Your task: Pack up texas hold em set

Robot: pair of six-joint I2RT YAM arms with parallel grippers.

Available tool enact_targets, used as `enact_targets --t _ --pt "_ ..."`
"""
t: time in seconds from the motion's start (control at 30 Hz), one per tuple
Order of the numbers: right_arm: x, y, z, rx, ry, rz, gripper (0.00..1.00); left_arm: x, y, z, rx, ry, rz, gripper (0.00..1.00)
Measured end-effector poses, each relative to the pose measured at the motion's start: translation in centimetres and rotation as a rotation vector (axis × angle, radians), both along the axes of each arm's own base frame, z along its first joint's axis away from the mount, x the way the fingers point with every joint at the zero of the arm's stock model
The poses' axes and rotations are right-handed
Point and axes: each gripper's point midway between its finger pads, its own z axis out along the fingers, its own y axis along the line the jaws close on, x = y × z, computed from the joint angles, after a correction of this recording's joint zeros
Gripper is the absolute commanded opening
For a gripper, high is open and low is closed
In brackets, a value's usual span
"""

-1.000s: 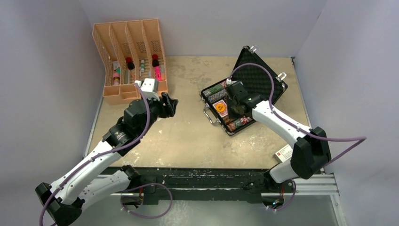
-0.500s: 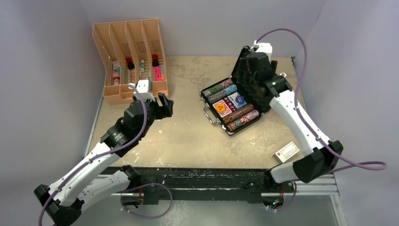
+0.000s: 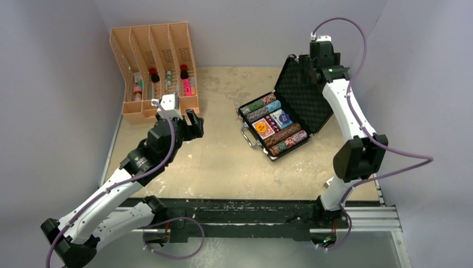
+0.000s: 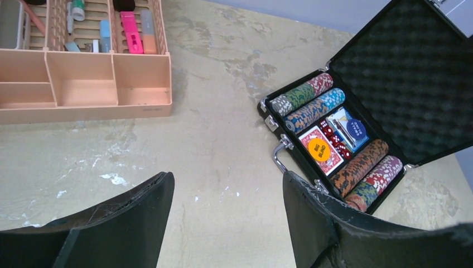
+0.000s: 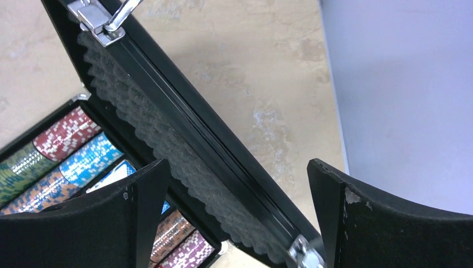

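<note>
The texas hold em set is a small black briefcase lying open right of centre. Its foam-lined lid (image 3: 301, 100) stands tilted up behind the tray rim (image 3: 247, 135). Rows of coloured chips (image 3: 284, 139) and a red-backed deck (image 3: 263, 128) fill the tray. My right gripper (image 3: 304, 64) is open at the lid's top edge. In the right wrist view that gripper (image 5: 237, 187) has one finger on each side of the lid's edge (image 5: 223, 162), not squeezing it. My left gripper (image 3: 196, 124) hovers open and holds nothing over bare table left of the case; the case handle (image 4: 280, 152) shows beside the gripper (image 4: 228, 192).
An orange four-slot rack (image 3: 150, 61) with bottles and markers stands at the back left, close behind my left gripper. Walls close in the table on the left, back and right. The case lid sits near the right wall.
My right gripper has left the tray, risen to the lid's top edge and opened wide. My left gripper has opened a little more and drawn back slightly.
</note>
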Motion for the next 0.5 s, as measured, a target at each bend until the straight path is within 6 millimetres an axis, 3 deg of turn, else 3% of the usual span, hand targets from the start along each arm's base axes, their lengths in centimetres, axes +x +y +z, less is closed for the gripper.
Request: enact_targets --t 0.13,0.23,0.37,0.5 --pt "1.4 0.4 -2.9 0.004 0.09 0.068 0.88 0.0 -0.5 -0.3 -0.001 0.009 -0.024 0.71" --pt "1.4 1.1 -4.8 0.012 0.155 0.123 0.79 0.0 -0.7 -0.4 -0.003 0.011 -0.033 0.71" --pt "1.1 2.1 -5.0 0.047 0.172 0.176 0.68 0.0 -0.8 -0.5 -0.002 0.014 -0.037 0.71" --pt "0.2 3.5 -4.8 0.096 0.177 0.225 0.67 0.0 -1.0 -0.6 -0.002 0.016 -0.043 0.71"
